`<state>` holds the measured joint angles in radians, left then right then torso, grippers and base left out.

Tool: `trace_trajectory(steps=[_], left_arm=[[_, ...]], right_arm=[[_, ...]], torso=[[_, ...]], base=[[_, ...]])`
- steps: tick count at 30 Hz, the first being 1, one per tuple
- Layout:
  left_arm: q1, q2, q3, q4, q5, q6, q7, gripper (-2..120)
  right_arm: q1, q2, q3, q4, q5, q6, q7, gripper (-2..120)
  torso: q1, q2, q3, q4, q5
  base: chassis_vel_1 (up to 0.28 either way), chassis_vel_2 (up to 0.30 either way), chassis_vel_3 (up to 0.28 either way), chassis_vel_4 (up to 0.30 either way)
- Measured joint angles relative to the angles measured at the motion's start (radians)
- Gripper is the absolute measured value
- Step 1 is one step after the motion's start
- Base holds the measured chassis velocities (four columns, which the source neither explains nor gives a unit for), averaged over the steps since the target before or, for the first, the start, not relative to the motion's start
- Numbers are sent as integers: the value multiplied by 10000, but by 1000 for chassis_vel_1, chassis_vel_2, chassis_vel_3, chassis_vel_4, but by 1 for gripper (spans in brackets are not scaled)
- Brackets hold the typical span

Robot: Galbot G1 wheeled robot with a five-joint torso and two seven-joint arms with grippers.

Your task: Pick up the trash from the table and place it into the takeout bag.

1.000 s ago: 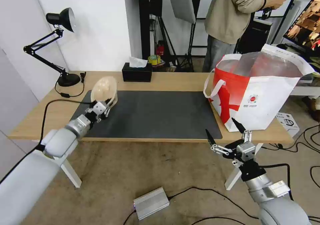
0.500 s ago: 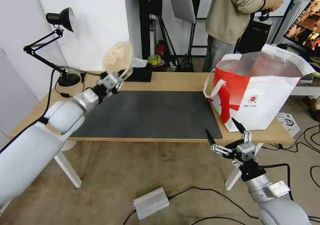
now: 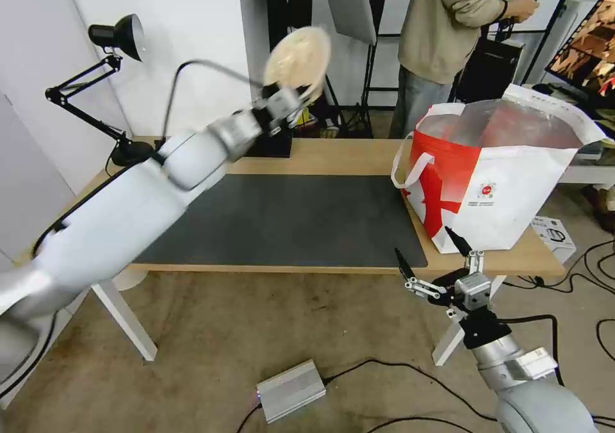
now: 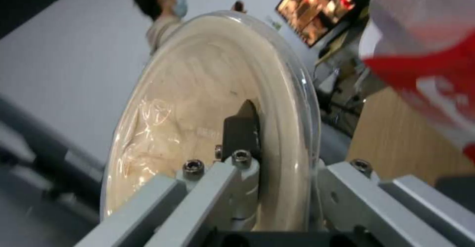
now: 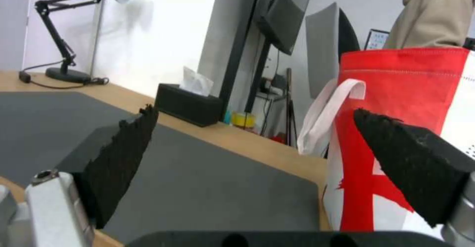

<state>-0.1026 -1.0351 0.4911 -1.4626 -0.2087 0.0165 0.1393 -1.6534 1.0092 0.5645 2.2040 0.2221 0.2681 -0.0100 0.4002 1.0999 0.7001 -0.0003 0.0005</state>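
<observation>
My left gripper (image 3: 289, 100) is shut on the rim of the beige translucent lidded bowl (image 3: 298, 56). It holds the bowl tilted on edge, high above the back of the table (image 3: 339, 156) and left of the takeout bag (image 3: 506, 183). In the left wrist view the bowl (image 4: 198, 98) fills the frame, with one black finger (image 4: 241, 128) pressed on its lid. The white-and-red bag stands open on the table's right end, foil lining showing. My right gripper (image 3: 433, 257) hangs open above table height, just in front of the table's front edge, near the bag (image 5: 400, 91).
A dark grey mat (image 3: 288, 218) covers the table's middle. A black tissue box (image 5: 188, 107) sits at the back edge and a black desk lamp (image 3: 118, 39) at the back left. A person stands behind the bag. A silver box (image 3: 291, 391) and cables lie on the floor.
My left arm has lifted the bowl from the mat's left end and swung it up and to the right, toward the bag. The right arm has not moved.
</observation>
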Motion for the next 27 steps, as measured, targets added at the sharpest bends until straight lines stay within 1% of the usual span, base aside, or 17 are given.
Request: trace_trajectory(steps=[1,5,6,7,10,11,14,15,18,23,26,27], left_arm=[[0,0,0,0,0,0,0,1],[-712,-1022,582,1037,75,-181,34,1],[-712,-1022,582,1037,75,-181,34,1],[-856,-1289,682,1339,143,-236,52,1],[-1122,-2048,806,2170,544,-456,206,1],[-1122,-2048,806,2170,544,-456,206,1],[-1294,-2685,887,2848,991,-699,366,1],[-1294,-2685,887,2848,991,-699,366,1],[-1379,-3076,1054,3246,1121,-794,437,1],[-1381,-3404,1136,3547,1338,-876,500,1],[-1385,-3904,1094,4006,2014,-1199,685,1],[-1385,-3904,1094,4006,2014,-1199,685,1]], right_arm=[[0,0,0,0,0,0,0,100],[0,0,0,0,0,0,0,100],[0,0,0,0,0,0,0,100],[0,0,0,0,0,0,0,100],[-1,0,0,0,0,0,0,100],[-1,0,0,0,0,0,0,100],[0,0,0,0,0,0,0,100],[0,0,0,0,0,0,0,100],[0,0,0,0,0,0,0,100],[0,0,0,0,0,0,0,100],[0,0,0,0,0,0,0,100],[0,0,0,0,0,0,0,100]], torso=[[0,0,0,0,0],[-1,0,0,1,-1],[-1,0,0,1,-1],[-1,0,0,2,-1],[-2,0,0,3,-2],[-2,0,0,3,-2],[-1,0,-1,1,-2],[-1,0,-1,1,-2],[-2,0,-1,1,-2],[-2,0,0,6,-4],[-2,0,0,5,-4],[-2,0,0,5,-4]], base=[[0,0,0,0],[0,0,0,0],[0,0,0,0],[0,0,0,0],[0,0,0,0],[0,0,0,0],[0,0,0,0],[0,0,0,0],[0,0,0,0],[0,0,0,0],[0,0,0,0],[0,0,0,0]])
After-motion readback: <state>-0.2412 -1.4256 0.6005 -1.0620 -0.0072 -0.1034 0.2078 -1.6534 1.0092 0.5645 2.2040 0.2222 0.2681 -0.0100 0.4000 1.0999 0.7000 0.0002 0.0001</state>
